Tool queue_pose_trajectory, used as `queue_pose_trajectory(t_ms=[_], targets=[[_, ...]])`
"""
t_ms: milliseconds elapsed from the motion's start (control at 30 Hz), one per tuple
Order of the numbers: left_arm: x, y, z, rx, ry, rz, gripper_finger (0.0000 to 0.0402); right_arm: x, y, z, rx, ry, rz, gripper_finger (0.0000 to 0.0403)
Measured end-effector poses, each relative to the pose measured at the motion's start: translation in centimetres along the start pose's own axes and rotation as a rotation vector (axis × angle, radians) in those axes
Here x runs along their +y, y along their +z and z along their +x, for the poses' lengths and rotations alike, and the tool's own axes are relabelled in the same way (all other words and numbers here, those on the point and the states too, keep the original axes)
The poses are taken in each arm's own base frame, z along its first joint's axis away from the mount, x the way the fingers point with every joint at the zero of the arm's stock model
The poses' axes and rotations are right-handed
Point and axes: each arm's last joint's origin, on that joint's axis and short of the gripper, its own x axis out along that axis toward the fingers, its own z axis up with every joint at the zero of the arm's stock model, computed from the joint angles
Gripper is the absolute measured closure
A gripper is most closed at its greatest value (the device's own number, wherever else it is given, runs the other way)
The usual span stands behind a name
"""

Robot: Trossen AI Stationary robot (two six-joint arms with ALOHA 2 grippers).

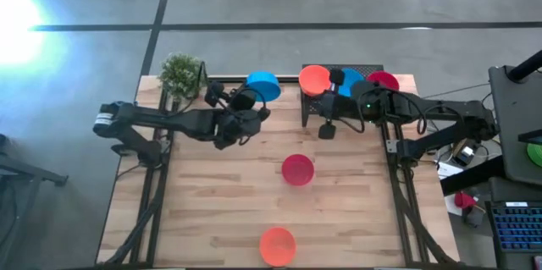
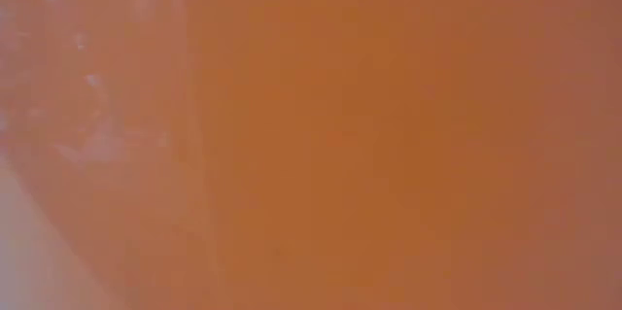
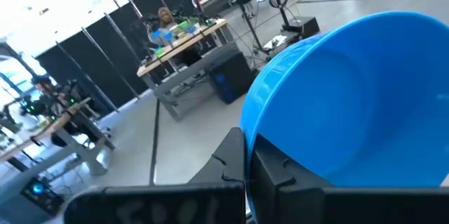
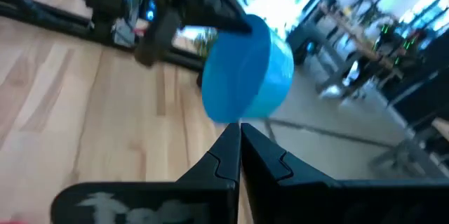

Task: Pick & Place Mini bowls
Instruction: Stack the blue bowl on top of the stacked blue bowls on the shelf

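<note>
The wooden tabletop (image 1: 212, 202) fills the high view, with both dark arms reaching in along its far half. The left arm stretches in from the left side, laid almost flat, its wrist turned toward the back edge. The right arm comes in from the right, elbow bent, its forearm pointing left toward the black wire rack (image 1: 360, 72) at the back right.

The left gripper (image 1: 254, 98) has its fingers (image 3: 280, 175) pinched tight on the rim of a blue bowl (image 1: 264, 85), and the left wrist view shows that bowl (image 3: 365, 97) tipped up on edge, its hollow facing the camera and the room behind it. From the right wrist view the same blue bowl (image 4: 247, 69) hangs above the wood in the other arm's grip, clear of the surface.

The right gripper (image 1: 327, 129) hovers over the rack, fingers (image 4: 263, 157) pressed together with nothing between them.

At the rack sit an orange bowl (image 1: 314, 79), a second blue bowl (image 1: 351, 79) half hidden by the arm, and a red bowl (image 1: 383, 79). Another red bowl (image 1: 297, 169) lies alone mid-table, and another orange bowl (image 1: 277, 245) rests at the near edge, blocking the low view with orange (image 2: 389, 135). A small green plant (image 1: 181, 74) stands at the back left corner.
</note>
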Motion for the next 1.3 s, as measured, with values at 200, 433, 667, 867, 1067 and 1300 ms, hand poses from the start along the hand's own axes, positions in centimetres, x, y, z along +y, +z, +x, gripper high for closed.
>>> queue_pose_trajectory(t_ms=[200, 433, 667, 867, 1067, 1300], targets=[[-0.8, 0.2, 0.2, -0.002, -0.004, 0.03, 0.0401, 0.1, -0.1, 0.3, -0.036, -0.019, 0.01, 0.0394], [-1.2, 0.7, 0.3, -0.014, -0.035, 0.02, 0.0401, 0.5, 0.0, 1.4, -0.041, -0.019, 0.011, 0.0363], [-1.3, 0.9, 0.3, -0.019, -0.084, 0.01, 0.0401, 1.3, -0.6, 4.3, 0.029, -0.147, 0.017, 0.0304], [-1.4, 0.9, 0.3, -0.018, -0.098, 0.012, 0.0401, 1.8, -0.6, 6.4, 0.022, -0.229, -0.003, 0.0267], [-1.4, 0.9, 0.2, -0.021, -0.104, 0.016, 0.0401, 2.1, -1.1, 7.7, 0.073, -0.333, 0.011, 0.0249], [-1.6, 0.9, 0.1, -0.021, -0.146, 0.015, 0.0402, 2.0, -1.3, 8.1, 0.1, -0.393, 0.018, 0.0252]])
